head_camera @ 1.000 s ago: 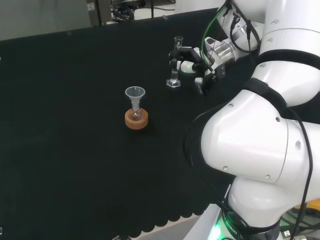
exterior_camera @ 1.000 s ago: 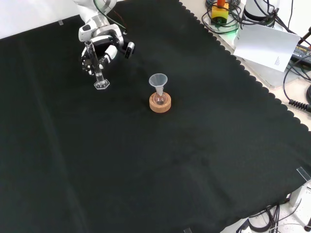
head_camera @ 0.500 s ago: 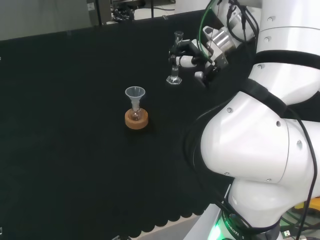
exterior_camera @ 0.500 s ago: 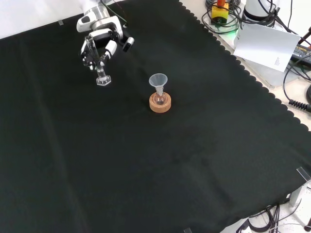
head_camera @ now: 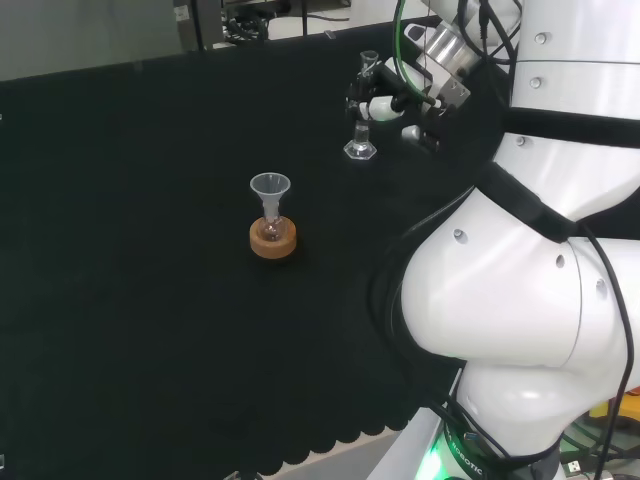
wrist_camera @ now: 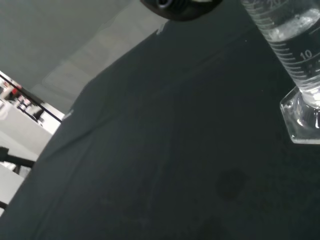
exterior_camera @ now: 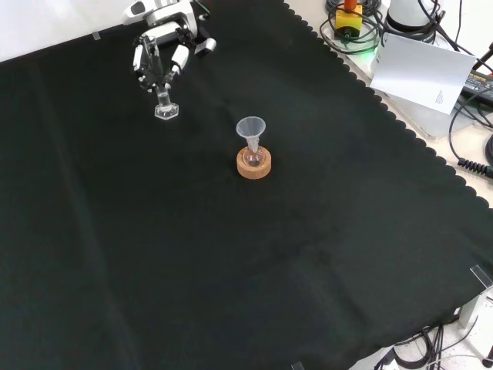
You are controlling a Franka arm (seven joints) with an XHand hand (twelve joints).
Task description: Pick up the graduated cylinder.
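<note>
Holding graduated cylinder (exterior_camera: pixel 163 99) upright, hand (exterior_camera: pixel 162 58) curled round tube; I keep base level, clear of cloth (exterior_camera: pixel 231 254), avoiding funnel (exterior_camera: pixel 250 128).

Head view: camera high behind the arm's base, looking forward over the white arm links (head_camera: pixel 520 330) onto the black cloth (head_camera: pixel 150 300). Mid-range.

Front view: camera opposite the arm, looking steeply down on the cloth (exterior_camera: pixel 269 270); cloth's scalloped edge runs along the right side. Wider coverage, farther off.

Wrist view: camera at the wrist, very close, looking obliquely across the cloth (wrist_camera: pixel 150 150) toward the room wall.

Shared: head and front views both take in the cork ring (head_camera: pixel 273 240) (exterior_camera: pixel 253 164) with funnel (head_camera: pixel 270 186) (exterior_camera: pixel 250 127), the graduated cylinder (head_camera: pixel 362 140) (exterior_camera: pixel 165 104) and the hand (head_camera: pixel 385 105) (exterior_camera: pixel 158 55). Wrist view shares the cylinder's base (wrist_camera: pixel 302 120).
</note>
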